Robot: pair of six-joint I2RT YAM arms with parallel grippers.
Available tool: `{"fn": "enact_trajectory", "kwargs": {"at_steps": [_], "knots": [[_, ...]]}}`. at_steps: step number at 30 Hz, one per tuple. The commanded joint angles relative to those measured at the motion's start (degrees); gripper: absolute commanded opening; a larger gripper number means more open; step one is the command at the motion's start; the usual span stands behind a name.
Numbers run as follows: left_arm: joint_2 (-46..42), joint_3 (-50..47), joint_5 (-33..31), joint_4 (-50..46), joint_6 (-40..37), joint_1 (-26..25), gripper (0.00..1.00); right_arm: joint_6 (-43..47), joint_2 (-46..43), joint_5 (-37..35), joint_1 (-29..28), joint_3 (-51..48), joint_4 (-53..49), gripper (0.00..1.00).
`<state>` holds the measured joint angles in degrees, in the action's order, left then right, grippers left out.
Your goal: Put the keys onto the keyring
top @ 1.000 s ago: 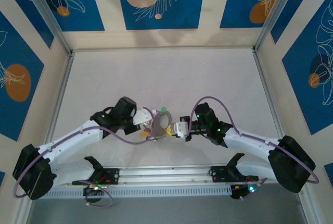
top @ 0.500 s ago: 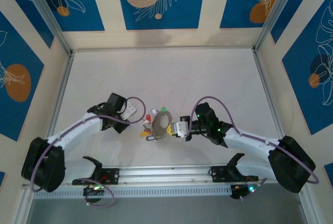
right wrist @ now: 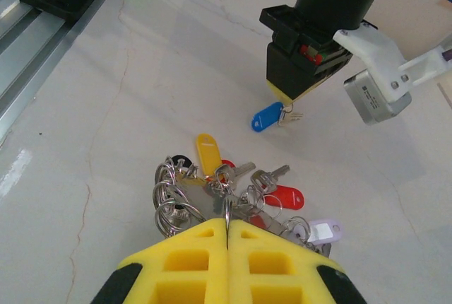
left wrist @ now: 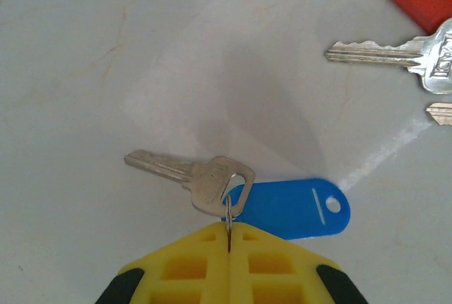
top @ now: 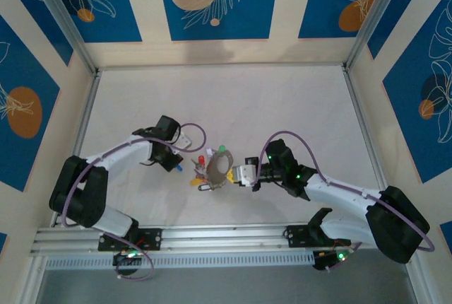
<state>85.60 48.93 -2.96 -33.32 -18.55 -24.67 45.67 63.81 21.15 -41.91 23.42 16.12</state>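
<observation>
Having swung away from the bunch, the left gripper (left wrist: 229, 235) now pinches a small silver key with a blue plastic tag (left wrist: 206, 182), lying just ahead of it. The right gripper (right wrist: 227, 228) stays clamped on the large flat grey keyring (top: 218, 168). Threading this key looks next.

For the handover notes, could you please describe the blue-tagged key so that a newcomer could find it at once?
On the pale table, find the left gripper: its yellow fingers pinch the small ring of a silver key. This key sits apart from the bunch on the keyring in the right gripper, and is the only one with a blue tag.
</observation>
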Motion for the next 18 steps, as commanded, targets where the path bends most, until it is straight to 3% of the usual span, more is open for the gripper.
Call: {"fn": "enact_trajectory", "kwargs": {"at_steps": [1,10,18], "knots": [[1.9,1.9,1.9,0.2,-1.2,0.8,0.0,0.9,-1.3,0.4,0.3,-1.0,0.2,0.0],[7.3,2.7,1.9,2.1,-0.8,1.0,0.0,1.1,-1.6,0.0,0.3,-0.9,0.0,0.0],[4.5,1.7,1.1,3.1,0.7,1.5,0.25,1.2,-1.5,0.0,0.3,-1.1,0.0,0.0]]}}
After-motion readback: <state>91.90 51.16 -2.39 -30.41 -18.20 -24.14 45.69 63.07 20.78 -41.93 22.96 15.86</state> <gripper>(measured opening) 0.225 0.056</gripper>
